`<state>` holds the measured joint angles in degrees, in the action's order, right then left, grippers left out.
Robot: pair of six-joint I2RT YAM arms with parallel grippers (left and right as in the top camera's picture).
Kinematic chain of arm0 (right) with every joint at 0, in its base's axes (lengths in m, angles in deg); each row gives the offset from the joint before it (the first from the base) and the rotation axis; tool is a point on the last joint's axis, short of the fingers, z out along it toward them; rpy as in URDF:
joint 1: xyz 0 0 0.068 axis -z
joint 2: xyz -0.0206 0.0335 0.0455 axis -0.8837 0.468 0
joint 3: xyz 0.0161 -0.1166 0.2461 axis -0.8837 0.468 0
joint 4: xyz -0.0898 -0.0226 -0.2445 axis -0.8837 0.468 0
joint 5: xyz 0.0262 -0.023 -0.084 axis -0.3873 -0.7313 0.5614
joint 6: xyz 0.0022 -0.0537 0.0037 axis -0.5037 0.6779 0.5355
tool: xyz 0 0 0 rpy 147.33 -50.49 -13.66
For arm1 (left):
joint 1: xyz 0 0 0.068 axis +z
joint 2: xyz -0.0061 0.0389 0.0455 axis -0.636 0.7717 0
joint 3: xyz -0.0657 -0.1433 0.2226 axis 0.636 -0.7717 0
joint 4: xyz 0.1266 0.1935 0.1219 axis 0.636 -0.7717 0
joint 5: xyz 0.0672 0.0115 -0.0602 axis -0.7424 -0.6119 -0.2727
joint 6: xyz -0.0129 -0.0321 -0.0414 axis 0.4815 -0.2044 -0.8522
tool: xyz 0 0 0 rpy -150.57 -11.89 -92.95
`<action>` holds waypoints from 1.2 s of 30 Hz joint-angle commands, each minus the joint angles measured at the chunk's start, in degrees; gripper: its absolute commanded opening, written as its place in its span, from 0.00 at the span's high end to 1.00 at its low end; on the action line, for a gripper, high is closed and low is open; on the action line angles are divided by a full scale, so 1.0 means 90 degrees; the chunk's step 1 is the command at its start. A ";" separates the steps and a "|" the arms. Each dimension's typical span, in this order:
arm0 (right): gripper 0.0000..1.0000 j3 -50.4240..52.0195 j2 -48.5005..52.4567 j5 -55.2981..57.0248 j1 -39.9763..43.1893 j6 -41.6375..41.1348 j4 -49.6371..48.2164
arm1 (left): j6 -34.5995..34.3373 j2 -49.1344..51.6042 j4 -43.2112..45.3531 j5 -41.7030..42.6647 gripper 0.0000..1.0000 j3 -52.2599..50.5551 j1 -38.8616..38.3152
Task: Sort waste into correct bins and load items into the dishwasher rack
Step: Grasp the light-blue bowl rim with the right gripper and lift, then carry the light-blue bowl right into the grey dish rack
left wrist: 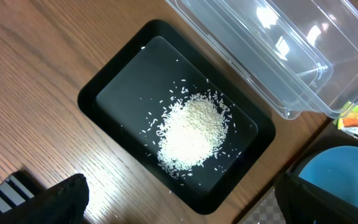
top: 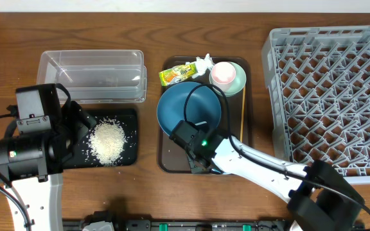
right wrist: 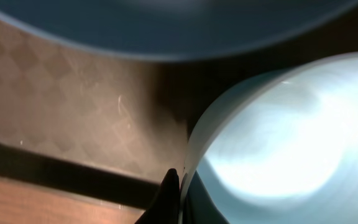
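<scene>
Right pincer (right wrist: 180,186) is clamped right down on the thin rim of the light blue bowl (right wrist: 278,143). You can see one dark finger just outside the rim at the bottom of the wrist view. The bowl sits at the lower end of the brown serving tray (top: 168,157), mid-frame in the overhead, though the arm hides it there.

Just above it, the dark blue plate (top: 188,109) takes up the middle of that tray. At the tray's top end there's the snack wrapper (top: 175,74) with the white tissue (top: 204,62) just beside it, plus the pink cup (top: 223,72) sitting inside the mint green bowl (top: 237,82). The chopstick (top: 243,112) lies along the tray's right edge.

Left pincer (left wrist: 182,193) is spread wide with nothing in it. It hangs over the black tray (left wrist: 135,81) at the lower left of the overhead, where the rice (left wrist: 191,134) is heaped. The clear tub (top: 92,77) sits just above that tray. The rack (top: 333,96) fills the right side of the tabletop (top: 172,32).
</scene>
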<state>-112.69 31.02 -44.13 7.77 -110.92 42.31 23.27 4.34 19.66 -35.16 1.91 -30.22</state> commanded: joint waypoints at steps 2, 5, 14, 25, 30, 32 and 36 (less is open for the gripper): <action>0.99 -0.0500 -0.0403 -0.0053 0.0114 -0.0063 0.0670 | -0.0029 -0.0005 -0.0019 -0.0056 0.03 0.0078 0.0022; 0.99 -0.0814 -0.0775 0.0015 0.0338 -0.0056 0.1197 | -0.0032 -0.0005 -0.0019 -0.0056 0.03 0.0078 0.0022; 0.99 -0.1103 -0.2650 -0.0160 0.2008 0.1010 0.1525 | -0.0029 -0.0005 -0.0019 -0.0056 0.03 0.0078 0.0022; 0.99 -0.1090 -0.3742 -0.3230 0.5858 0.3048 0.0549 | -0.0029 -0.0005 -0.0019 -0.0056 0.03 0.0078 0.0022; 0.99 -0.0986 -0.3339 -0.3966 0.6977 0.3259 -0.0158 | -0.0029 -0.0005 -0.0019 -0.0056 0.03 0.0078 0.0022; 0.99 -0.0981 -0.3084 -0.4262 0.7247 0.3361 -0.0483 | -0.0029 -0.0005 -0.0019 -0.0056 0.03 0.0078 0.0022; 0.99 -0.0981 -0.2579 -0.5119 0.7648 0.3439 -0.1326 | -0.0029 -0.0005 -0.0019 -0.0056 0.03 0.0078 0.0022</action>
<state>-121.61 5.73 -81.11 74.69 -82.28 32.41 23.27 4.34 19.68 -35.16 1.91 -30.22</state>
